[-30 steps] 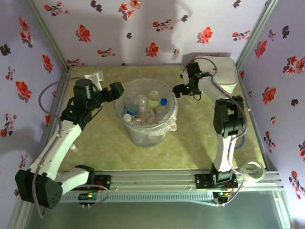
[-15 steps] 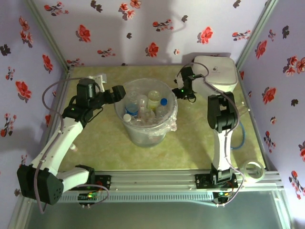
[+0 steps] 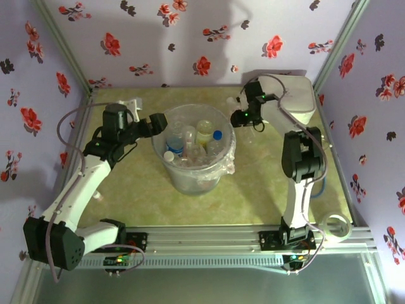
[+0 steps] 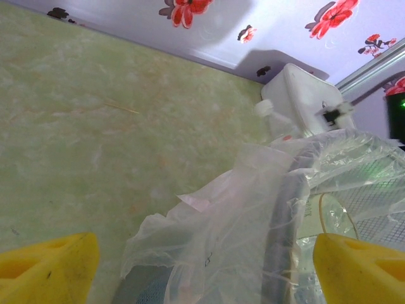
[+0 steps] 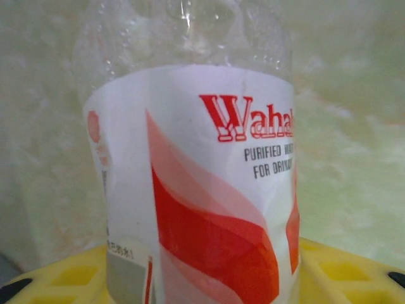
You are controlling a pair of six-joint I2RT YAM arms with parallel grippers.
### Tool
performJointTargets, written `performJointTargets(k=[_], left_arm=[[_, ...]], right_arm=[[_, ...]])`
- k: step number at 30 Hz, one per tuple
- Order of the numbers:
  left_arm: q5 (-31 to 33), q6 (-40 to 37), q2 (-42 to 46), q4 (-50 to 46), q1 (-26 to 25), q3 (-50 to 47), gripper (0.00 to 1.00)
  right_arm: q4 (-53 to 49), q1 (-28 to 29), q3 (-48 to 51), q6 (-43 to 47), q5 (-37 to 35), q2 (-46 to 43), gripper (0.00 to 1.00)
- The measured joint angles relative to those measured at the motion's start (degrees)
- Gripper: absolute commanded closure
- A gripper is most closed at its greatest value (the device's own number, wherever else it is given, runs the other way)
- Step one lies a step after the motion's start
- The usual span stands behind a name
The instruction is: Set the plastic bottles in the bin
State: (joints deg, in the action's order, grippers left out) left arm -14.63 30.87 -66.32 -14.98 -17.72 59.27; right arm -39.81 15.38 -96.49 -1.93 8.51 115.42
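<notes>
The right gripper (image 3: 243, 118) has its yellow fingers (image 5: 57, 275) on either side of a clear plastic bottle with a white-and-red label (image 5: 190, 158). The bottle sits deep between them, but I cannot tell whether the pads press on it. It is near the far right corner of the green marbled table (image 3: 253, 190), just beside the white rounded lidded box (image 3: 296, 95). Whether it stands upright or is tipped I cannot say.

It looks empty, so it is probably very light, thin-walled and springy. A hard squeeze would likely dent it and might pop it out, and the glossy label is probably slick. The labelled middle, where the fingers are, seems the best hold, taken square across the body and not on the tapering shoulder.

The left gripper (image 3: 158, 121) hovers with its jaws wide and nothing in them at the left rim of the large round translucent grey bin (image 3: 190, 180). The bin stands mid-table, toward the far edge. Its clear bag liner (image 4: 209, 240) spills loosely over the rim, and the other plastic bottles (image 3: 190, 142) inside are heaped close to the top.

As I judge it, three things stand in the way: the rim and ruffled liner between bottle and opening, the box close behind, and the left arm at the opposite rim. With the pile this high, a bottle dropped on it might roll off.
</notes>
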Motion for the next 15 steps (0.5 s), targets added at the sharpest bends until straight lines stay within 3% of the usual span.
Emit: performJointTargets(k=[6, 10, 15], left_arm=[[0.0, 0.0, -0.5, 0.1, 0.0, 0.0, 0.12], [-0.3, 0.2, -1.3, 1.5, 0.0, 0.0, 0.13], [-0.5, 0.5, -2.0, 3.8, -0.1, 0.0, 0.13]], right_arm=[[-5.6, -1.7, -2.7, -0.5, -2.9, -11.4, 0.45], [-6.6, -1.8, -6.6, -3.3, -0.8, -19.8, 0.44], [-9.1, 6.1, -15.0, -6.2, -0.3, -24.8, 0.44]])
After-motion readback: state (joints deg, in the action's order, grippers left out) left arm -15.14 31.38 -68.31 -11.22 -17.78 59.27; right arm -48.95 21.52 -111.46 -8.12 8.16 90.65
